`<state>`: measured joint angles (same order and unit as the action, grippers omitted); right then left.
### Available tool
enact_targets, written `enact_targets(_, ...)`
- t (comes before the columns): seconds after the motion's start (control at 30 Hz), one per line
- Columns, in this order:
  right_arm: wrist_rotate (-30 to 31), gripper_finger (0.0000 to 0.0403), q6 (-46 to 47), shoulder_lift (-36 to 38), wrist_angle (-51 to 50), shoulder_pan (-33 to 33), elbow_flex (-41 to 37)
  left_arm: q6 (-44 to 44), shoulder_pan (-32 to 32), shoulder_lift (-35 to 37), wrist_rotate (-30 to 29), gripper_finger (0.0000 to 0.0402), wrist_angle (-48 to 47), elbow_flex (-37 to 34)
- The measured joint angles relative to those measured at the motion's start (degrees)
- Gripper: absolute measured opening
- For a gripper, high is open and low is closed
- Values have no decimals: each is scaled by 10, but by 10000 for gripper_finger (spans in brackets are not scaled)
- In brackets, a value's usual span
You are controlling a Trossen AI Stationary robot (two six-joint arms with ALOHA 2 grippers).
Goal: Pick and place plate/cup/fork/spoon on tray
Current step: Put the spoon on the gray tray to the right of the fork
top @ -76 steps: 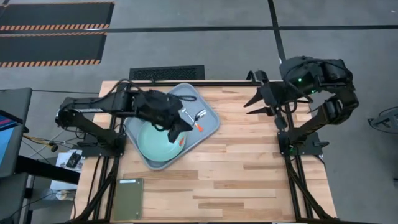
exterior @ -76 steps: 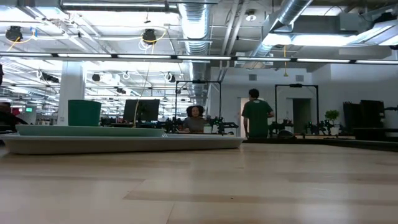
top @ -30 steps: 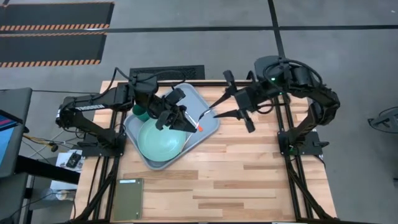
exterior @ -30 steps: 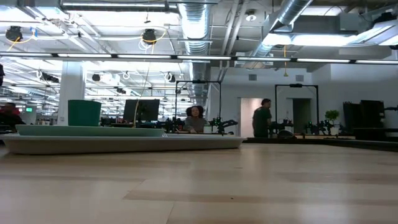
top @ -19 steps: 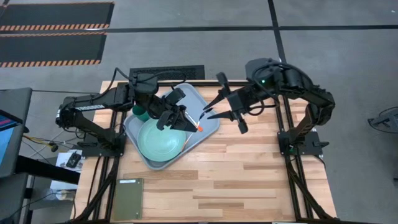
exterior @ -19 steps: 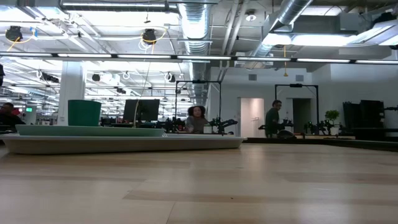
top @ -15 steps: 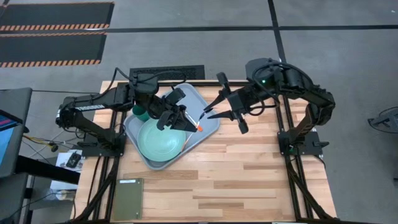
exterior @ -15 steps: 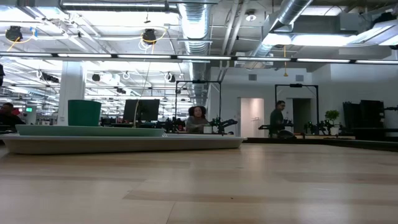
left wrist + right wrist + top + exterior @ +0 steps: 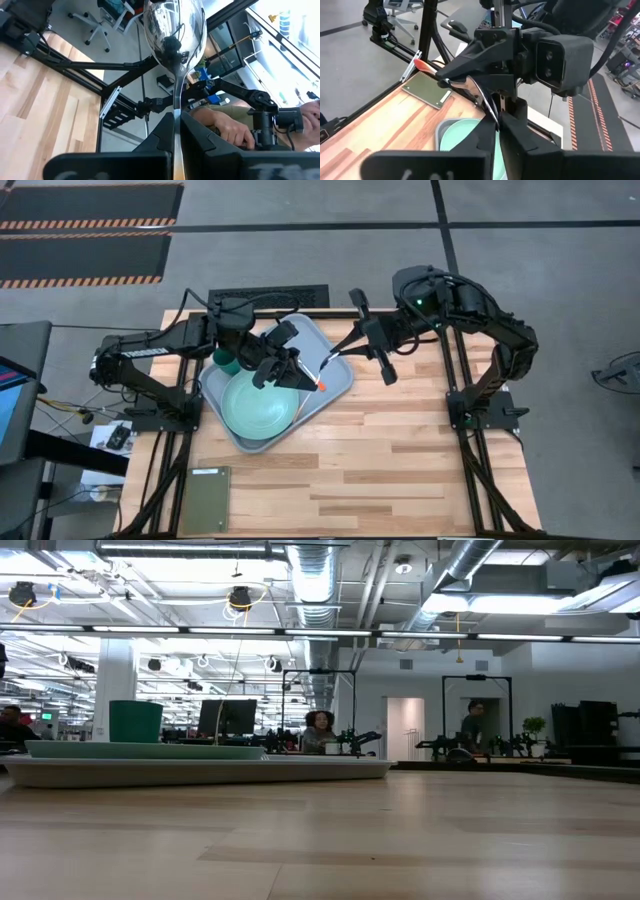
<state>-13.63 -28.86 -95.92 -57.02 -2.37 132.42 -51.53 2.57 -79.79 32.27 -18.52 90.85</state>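
Observation:
The spoon (image 9: 335, 358) is lifted over the tray's right corner, between both grippers. Its orange handle end (image 9: 318, 385) points toward the near edge and its bowl (image 9: 174, 30) toward the far right. My left gripper (image 9: 300, 375) is shut on its stem. My right gripper (image 9: 348, 348) is shut at its bowl end. The mint plate (image 9: 255, 408) and the dark green cup (image 9: 228, 363) rest on the grey-blue tray (image 9: 312, 332). In the low view the tray (image 9: 200, 772), plate (image 9: 150, 750) and cup (image 9: 135, 722) show, but no gripper. The fork shows on the tray beside my left gripper's fingers. My left gripper pinches the spoon's stem (image 9: 175, 107) between its two fingers, between the bowl and the orange end. The fingers come level from the table's left and lie across the spoon. The spoon is clear of the tray, and its orange end (image 9: 420, 65) sticks out past the fingers. My right gripper has the spoon's bowl end (image 9: 489, 107) between its two fingers. It comes from the table's far right, slanting down, roughly along the spoon. The fingers themselves hide the exact place of contact.
A dark olive-green flat rectangle (image 9: 207, 500) lies at the table's near left corner and also shows in the right wrist view (image 9: 427, 90). Bare wood lies right of and in front of the tray. People stand in the room far behind the table.
My right gripper has gone a little toward the table's left and far edges, up to the spoon's bowl end. My left gripper and the spoon have kept their place above the tray.

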Motion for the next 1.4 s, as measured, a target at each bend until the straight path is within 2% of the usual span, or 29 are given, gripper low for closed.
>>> enact_targets(0.17,0,11,-4,0,0,0,0,0,0,0,-2,0,0,0)
enact_targets(0.5,1,4,-16,2,-2,-5,0,2,-1,1,-45,11,-3,0)
enact_targets(0.6,6,3,-26,14,-6,-12,1,2,0,0,-66,45,1,0)
enact_targets(0.77,4,2,-22,37,-20,-35,1,19,0,0,-75,129,0,0)
enact_targets(0.9,2,2,-11,44,-62,-55,1,29,1,0,-75,196,-1,0)
enact_targets(1.03,0,1,-11,43,-120,-67,1,31,3,0,-76,246,-12,0)
enact_targets(1.13,-1,1,-16,39,-194,-84,1,30,4,0,-80,269,-46,0)
enact_targets(1.3,4,1,-17,29,-220,-121,-38,39,5,0,-91,278,-142,1)
enact_targets(1.4,26,1,-21,9,-237,-152,-53,42,5,0,-99,279,-186,1)
